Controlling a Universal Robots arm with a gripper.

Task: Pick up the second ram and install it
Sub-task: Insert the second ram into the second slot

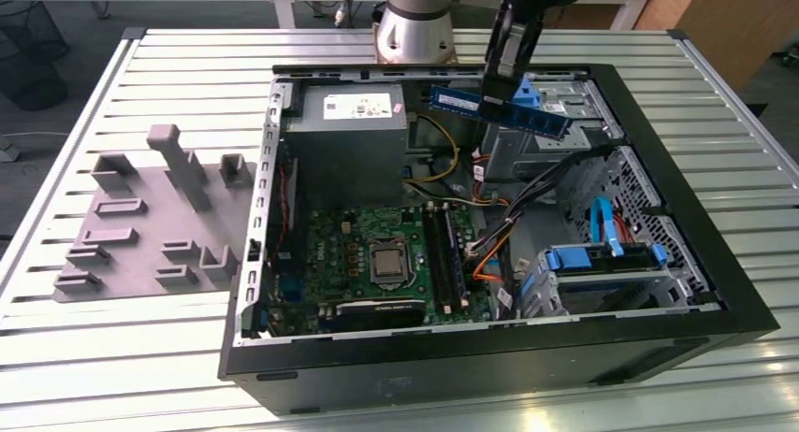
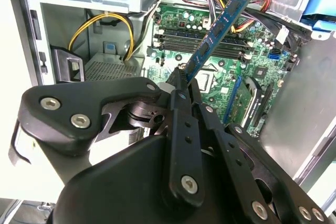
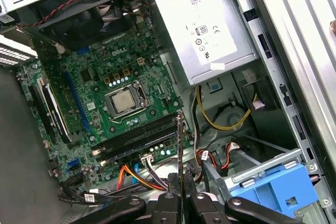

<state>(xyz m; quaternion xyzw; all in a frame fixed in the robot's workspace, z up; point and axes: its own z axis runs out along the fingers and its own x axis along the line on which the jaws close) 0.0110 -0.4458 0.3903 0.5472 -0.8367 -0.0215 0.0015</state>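
The jaws are shut tight on the second ram (image 1: pixel 530 117), its flat faces pinched between the tips of the gripper (image 1: pixel 500 95). The stick hangs in the air over the far side of the open computer case (image 1: pixel 437 352), above the drive cage. It is well apart from the motherboard (image 1: pixel 362 231) down on the case floor.

From where I stand, the worry is alignment. The stick lies roughly across the case, while the memory slots (image 1: pixel 446 254) run from far to near, so by my reckoning it would meet the slot crooked unless turned. If the notch were the wrong way round, pressing would jam it or stress the board.

In the first wrist view the stick shows edge-on and thin, so a small tilt in the grip could put one end down first. The orange cables (image 1: pixel 489 256) lie just beside the slots on the exterior view's right and could catch a corner. A hard push might also make the board slide between the jaws.
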